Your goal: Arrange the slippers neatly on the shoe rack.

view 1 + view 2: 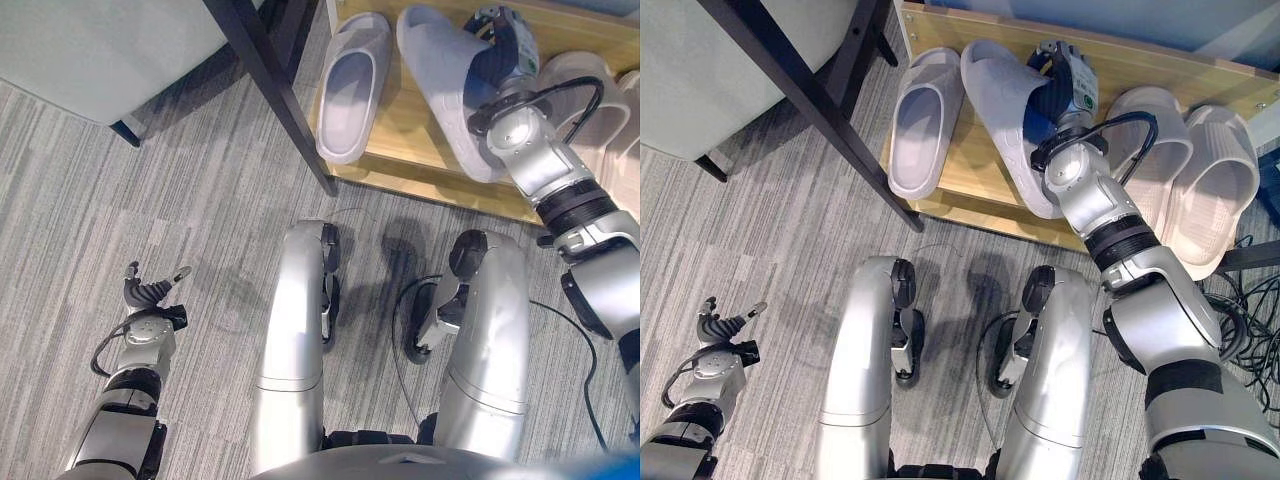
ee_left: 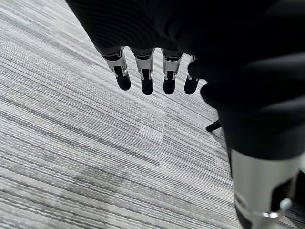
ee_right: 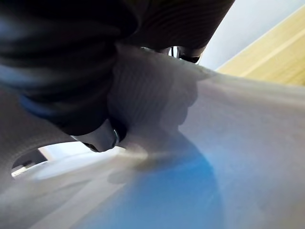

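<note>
Right eye view: right hand (image 1: 1065, 75) grips a slipper (image 1: 1005, 115) over the shoe rack (image 1: 970, 205).

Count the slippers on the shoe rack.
4: one grey slipper at the rack's left end, one in the right hand, two beige slippers at right.

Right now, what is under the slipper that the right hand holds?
The held slipper lies tilted over the wooden shoe rack, whose board shows beneath its near end. The right hand covers part of its right side, so what lies under there cannot be seen.
</note>
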Controlling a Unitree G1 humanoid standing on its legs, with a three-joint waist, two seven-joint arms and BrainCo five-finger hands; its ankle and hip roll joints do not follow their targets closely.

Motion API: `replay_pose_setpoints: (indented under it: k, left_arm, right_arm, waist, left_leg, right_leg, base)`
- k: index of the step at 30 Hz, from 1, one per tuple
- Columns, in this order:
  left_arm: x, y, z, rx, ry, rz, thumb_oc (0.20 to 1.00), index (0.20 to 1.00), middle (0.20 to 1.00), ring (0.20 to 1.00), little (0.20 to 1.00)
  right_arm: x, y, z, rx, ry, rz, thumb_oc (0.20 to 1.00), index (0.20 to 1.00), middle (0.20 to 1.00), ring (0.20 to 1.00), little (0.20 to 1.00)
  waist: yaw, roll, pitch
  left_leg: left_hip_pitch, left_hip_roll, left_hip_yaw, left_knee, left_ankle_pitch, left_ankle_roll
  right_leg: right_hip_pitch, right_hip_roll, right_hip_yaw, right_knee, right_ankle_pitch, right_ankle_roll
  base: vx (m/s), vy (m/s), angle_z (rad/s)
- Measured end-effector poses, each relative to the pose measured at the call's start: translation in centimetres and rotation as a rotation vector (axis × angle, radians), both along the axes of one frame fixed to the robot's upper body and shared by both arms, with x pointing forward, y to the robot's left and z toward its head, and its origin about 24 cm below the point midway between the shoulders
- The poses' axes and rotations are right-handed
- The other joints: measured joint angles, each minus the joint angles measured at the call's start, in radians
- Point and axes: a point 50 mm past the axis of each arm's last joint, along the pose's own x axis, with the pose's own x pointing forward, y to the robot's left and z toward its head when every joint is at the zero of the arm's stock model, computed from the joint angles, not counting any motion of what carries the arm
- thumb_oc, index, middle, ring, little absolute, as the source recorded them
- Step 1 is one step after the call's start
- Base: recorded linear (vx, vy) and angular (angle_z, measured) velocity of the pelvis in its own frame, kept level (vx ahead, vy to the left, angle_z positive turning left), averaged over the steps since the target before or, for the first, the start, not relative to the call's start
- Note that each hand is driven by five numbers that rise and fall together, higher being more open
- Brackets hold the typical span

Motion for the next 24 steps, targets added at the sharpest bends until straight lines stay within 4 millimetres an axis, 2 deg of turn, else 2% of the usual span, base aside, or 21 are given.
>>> replay_pose_setpoints:
  k: [2, 4, 8, 11, 12, 14, 18, 24]
  left_arm:
    - [0.4, -0.4, 0.0, 0.012, 0.007, -0.01, 1.0, 1.0, 1.0, 1.0, 1.0]
    - [0.8, -0.7, 0.2, 0.016, 0.0, -0.008, 1.0, 1.0, 1.0, 1.0, 1.0]
    - [1.6, -0.5, 0.5, 0.015, 0.008, 0.013, 1.0, 1.0, 1.0, 1.0, 1.0]
    - [3.8, -0.9, 2.1, 0.029, -0.014, 0.003, 1.0, 1.0, 1.0, 1.0, 1.0]
    - [4.1, -1.1, 2.3, 0.032, -0.02, -0.005, 1.0, 1.0, 1.0, 1.0, 1.0]
    - [4.8, -1.4, 2.8, 0.028, -0.038, -0.013, 1.0, 1.0, 1.0, 1.0, 1.0]
    - [4.9, -1.5, 2.7, 0.019, -0.029, -0.006, 1.0, 1.0, 1.0, 1.0, 1.0]
    - [3.9, -1.3, 1.6, 0.019, 0.018, 0.023, 1.0, 1.0, 1.0, 1.0, 1.0]
  right_arm:
    - [0.6, 0.9, -0.4, 0.013, 0.025, -0.013, 0.2, 0.2, 0.2, 0.2, 0.2]
    - [0.9, 2.2, 0.8, 0.027, 0.014, -0.008, 0.2, 0.2, 0.2, 0.2, 0.2]
    - [1.2, 3.9, 1.0, -0.002, 0.029, 0.002, 0.2, 0.2, 0.2, 0.2, 0.2]
    - [1.8, 4.7, 0.0, -0.014, 0.084, -0.028, 0.2, 0.2, 0.2, 0.2, 0.2]
    - [2.0, 5.2, 0.0, 0.009, 0.099, -0.037, 0.2, 0.2, 0.2, 0.2, 0.2]
    - [2.0, 5.3, -0.2, 0.017, 0.105, -0.046, 0.2, 0.2, 0.2, 0.2, 0.2]
    - [2.1, 5.3, -0.6, 0.026, 0.114, -0.065, 0.2, 0.2, 0.2, 0.2, 0.2]
    - [2.2, 4.2, -1.2, 0.052, 0.134, -0.12, 0.2, 0.2, 0.2, 0.2, 0.2]
  waist:
    - [0.001, 0.0, 0.0]
    - [0.007, -0.002, 0.009]
    - [0.012, -0.003, 0.01]
    - [0.015, -0.007, 0.012]
    - [0.007, -0.019, 0.018]
    - [0.003, -0.024, 0.021]
    - [-0.001, -0.036, 0.028]
    - [-0.001, -0.04, 0.029]
  left_leg:
    - [0.004, 0.003, -0.002, 0.005, -0.001, 0.001]
    - [0.004, 0.004, -0.005, 0.027, -0.006, 0.0]
    - [0.004, 0.005, -0.006, 0.034, -0.009, 0.0]
    - [0.004, 0.012, -0.005, 0.034, -0.01, 0.0]
    - [0.006, 0.012, -0.004, 0.034, -0.01, 0.001]
    - [0.007, 0.013, -0.005, 0.034, -0.01, 0.001]
    - [0.01, 0.013, -0.005, 0.034, -0.011, 0.001]
    - [0.01, 0.013, -0.004, 0.035, -0.012, 0.001]
  right_leg:
    - [0.005, 0.003, 0.0, 0.004, 0.0, 0.002]
    - [0.004, 0.004, 0.0, 0.022, -0.001, 0.0]
    - [0.005, 0.005, 0.0, 0.028, -0.002, 0.0]
    - [0.006, 0.006, 0.001, 0.029, -0.002, 0.001]
    - [0.006, 0.006, 0.001, 0.029, -0.002, 0.001]
    - [0.007, 0.007, 0.001, 0.029, -0.002, 0.0]
    - [0.007, 0.01, 0.001, 0.029, -0.002, 0.0]
    - [0.007, 0.012, 0.001, 0.029, -0.002, 0.0]
  base:
    - [0.0, 0.001, -0.03]
    - [-0.01, -0.001, -0.02]
    - [0.0, 0.0, 0.0]
    - [-0.01, 0.0, -0.01]
    - [-0.03, 0.008, -0.02]
    - [0.0, 0.0, 0.0]
    - [0.0, 0.0, 0.0]
    - [0.0, 0.0, 0.0]
